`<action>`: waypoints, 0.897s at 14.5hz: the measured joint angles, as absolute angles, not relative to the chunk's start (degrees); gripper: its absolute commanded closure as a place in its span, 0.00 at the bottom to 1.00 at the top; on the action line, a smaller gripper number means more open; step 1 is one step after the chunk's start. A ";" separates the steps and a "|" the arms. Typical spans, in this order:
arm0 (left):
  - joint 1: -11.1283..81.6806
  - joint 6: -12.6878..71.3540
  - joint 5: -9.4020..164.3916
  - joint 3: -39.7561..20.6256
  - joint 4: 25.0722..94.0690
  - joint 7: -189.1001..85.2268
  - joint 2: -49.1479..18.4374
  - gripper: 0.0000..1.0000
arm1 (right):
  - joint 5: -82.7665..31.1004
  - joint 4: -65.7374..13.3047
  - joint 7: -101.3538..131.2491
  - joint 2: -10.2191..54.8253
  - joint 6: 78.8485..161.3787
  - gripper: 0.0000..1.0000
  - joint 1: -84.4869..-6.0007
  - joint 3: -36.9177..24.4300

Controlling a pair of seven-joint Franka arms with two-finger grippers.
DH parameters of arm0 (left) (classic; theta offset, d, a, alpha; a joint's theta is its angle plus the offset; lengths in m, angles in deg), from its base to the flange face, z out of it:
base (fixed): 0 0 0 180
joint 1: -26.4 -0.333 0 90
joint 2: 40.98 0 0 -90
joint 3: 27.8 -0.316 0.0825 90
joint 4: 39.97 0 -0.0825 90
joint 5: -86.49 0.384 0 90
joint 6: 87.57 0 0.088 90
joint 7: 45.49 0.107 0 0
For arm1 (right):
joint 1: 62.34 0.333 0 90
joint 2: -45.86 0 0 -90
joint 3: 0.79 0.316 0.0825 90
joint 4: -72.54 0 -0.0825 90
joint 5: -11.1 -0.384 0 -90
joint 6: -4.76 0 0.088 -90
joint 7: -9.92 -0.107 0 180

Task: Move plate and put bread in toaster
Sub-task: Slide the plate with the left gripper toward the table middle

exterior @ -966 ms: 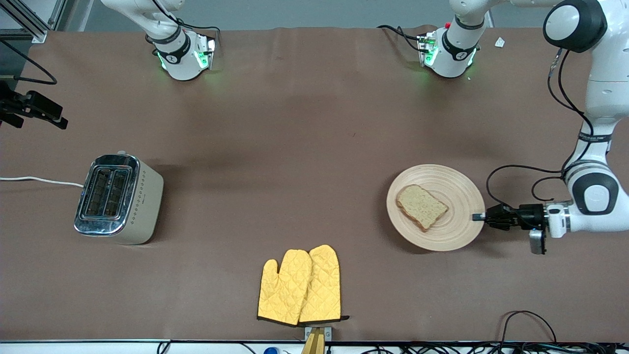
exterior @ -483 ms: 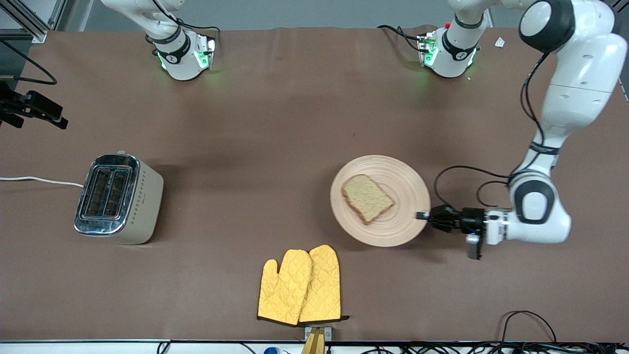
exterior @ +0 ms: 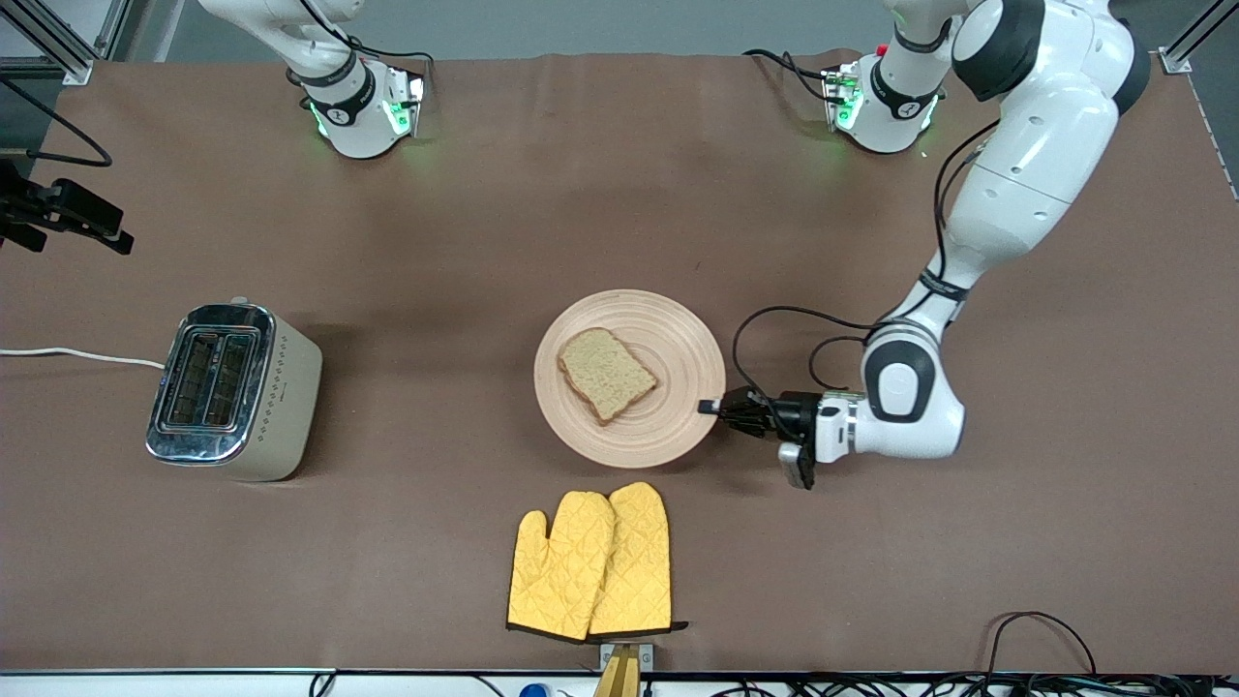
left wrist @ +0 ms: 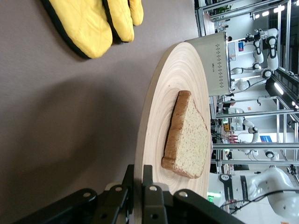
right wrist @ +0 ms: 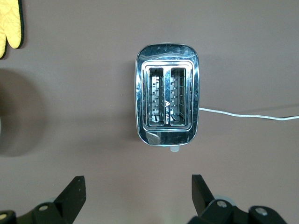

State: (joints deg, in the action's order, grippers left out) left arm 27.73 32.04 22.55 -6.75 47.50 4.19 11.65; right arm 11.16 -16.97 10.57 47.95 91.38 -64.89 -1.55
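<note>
The pale wooden plate (exterior: 678, 353) is at the table's middle with the bread (exterior: 607, 374) lying flat on it. My left gripper (exterior: 711, 407) is shut on the plate's rim at the side toward the left arm's end; the left wrist view shows its jaws (left wrist: 138, 175) clamping the plate (left wrist: 163, 107) under the bread (left wrist: 189, 135). The beige and chrome toaster (exterior: 230, 389) stands toward the right arm's end, both slots empty. My right gripper (right wrist: 138, 196) is open and empty, high over the table beside the toaster (right wrist: 167, 107); it is at the left edge of the front view.
A pair of yellow oven mitts (exterior: 592, 561) lies nearer to the front camera than the plate. The toaster's white cord (exterior: 77, 355) runs off the right arm's end of the table. The black thing at that end is my right gripper.
My left gripper has moved the plate with the bread from the left arm's end to the table's middle, toward the toaster. The bread has kept its place on the plate.
</note>
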 measured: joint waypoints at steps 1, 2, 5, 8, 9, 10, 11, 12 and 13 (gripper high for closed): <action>29.03 33.69 21.18 -6.75 47.82 4.19 11.97 0.99 | 11.15 -16.97 10.57 47.95 91.38 0.00 -64.89 -1.55; 30.54 35.72 19.62 -6.75 48.04 4.19 12.32 0.99 | 11.15 -16.98 10.57 47.95 91.38 0.00 -64.90 -1.55; 35.78 42.11 15.11 -6.75 48.30 4.19 13.80 0.99 | 11.16 -16.98 10.57 47.95 91.38 0.00 -64.90 -1.55; 39.90 46.93 10.79 -6.74 48.32 4.10 15.07 0.81 | 11.16 -16.98 10.57 47.95 91.38 0.00 -64.90 -1.55; 40.33 47.32 10.14 -6.73 48.32 4.05 15.09 0.36 | 11.16 -16.98 10.57 47.95 91.38 0.00 -64.90 -1.55; 40.39 47.37 9.87 -6.71 48.32 3.40 15.10 0.03 | 11.15 -16.98 10.57 47.95 91.38 0.00 -64.90 -1.55; 40.30 47.38 9.86 -6.73 48.31 1.43 15.11 0.00 | 11.15 -16.98 10.58 47.95 91.38 0.00 -64.90 -1.55; 40.17 47.40 9.86 -6.74 48.18 -1.10 15.10 0.00 | 11.15 -16.98 10.58 47.95 91.38 0.00 -64.90 -1.54; 40.08 47.43 9.90 -6.79 47.84 -3.54 15.00 0.00 | 11.15 -16.98 10.59 47.95 91.37 0.00 -64.90 -1.53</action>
State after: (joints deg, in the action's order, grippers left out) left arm 40.08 47.43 9.90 -6.79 47.84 -3.54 15.00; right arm 11.15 -16.98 10.59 47.95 91.37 -64.90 -1.53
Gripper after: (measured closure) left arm 0.537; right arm 0.000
